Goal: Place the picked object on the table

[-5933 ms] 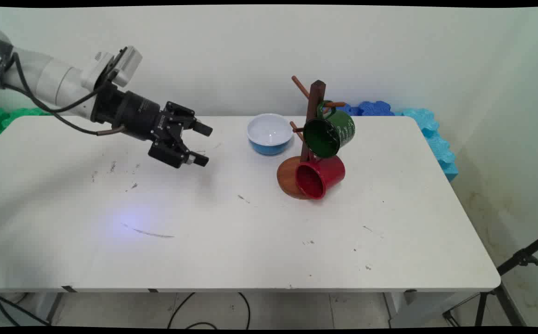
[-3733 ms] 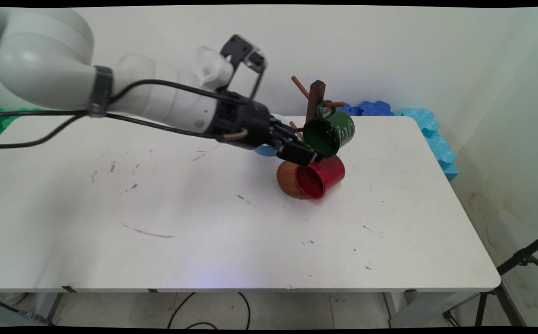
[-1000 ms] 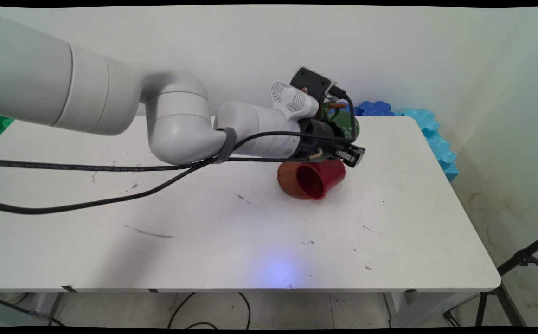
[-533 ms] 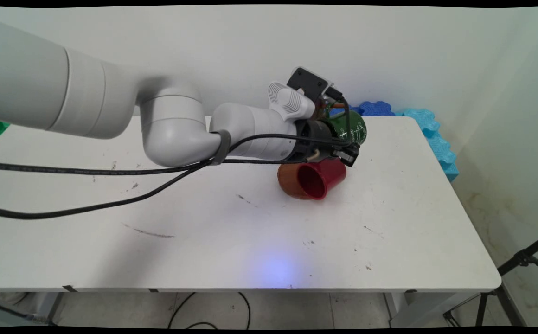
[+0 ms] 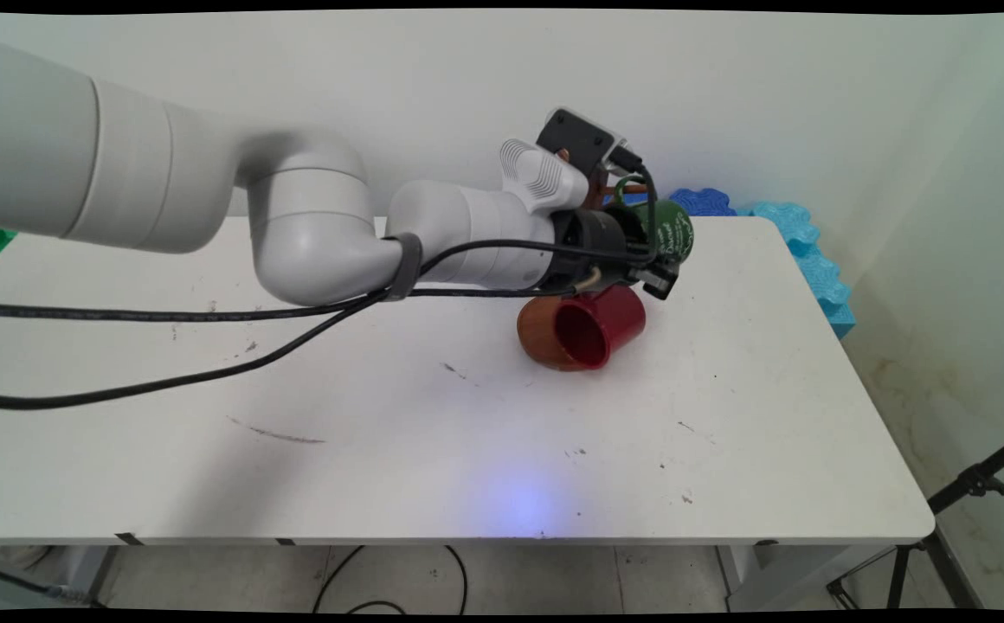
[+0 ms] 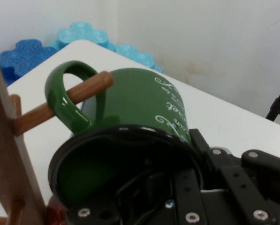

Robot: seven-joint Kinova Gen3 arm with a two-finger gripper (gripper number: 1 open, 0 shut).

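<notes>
The green enamel mug (image 6: 140, 101) hangs by its handle on a wooden peg (image 6: 60, 105) of the mug tree (image 6: 6, 154), tipped so that its dark mouth faces the hand camera and its white lettering runs along the upper side. In the main view the same mug (image 5: 671, 229) shows toward the far right of the white table (image 5: 467, 433), just past the end of the arm.

The black gripper (image 5: 653, 272) is clamped on the mug's rim: in the hand view one finger reaches into the mouth while the linkage (image 6: 233, 183) lies against the outside of the wall, so the rim sits pinched between the two.

The handle loop is threaded on the peg near its tip, the peg slanting upward from the dark wooden post at the left of the hand view.

Directly below the gripper a red mug (image 5: 597, 324) lies tilted with its open mouth toward the camera, against the round wooden base (image 5: 537, 333) of the tree.

Behind the table's far right corner, blue (image 5: 701, 201) and light blue foam pieces (image 5: 805, 251) line the wall. Black cables (image 5: 164, 346) trail from the arm across the table's left half. A tripod leg (image 5: 969, 484) stands at the lower right, off the table.
</notes>
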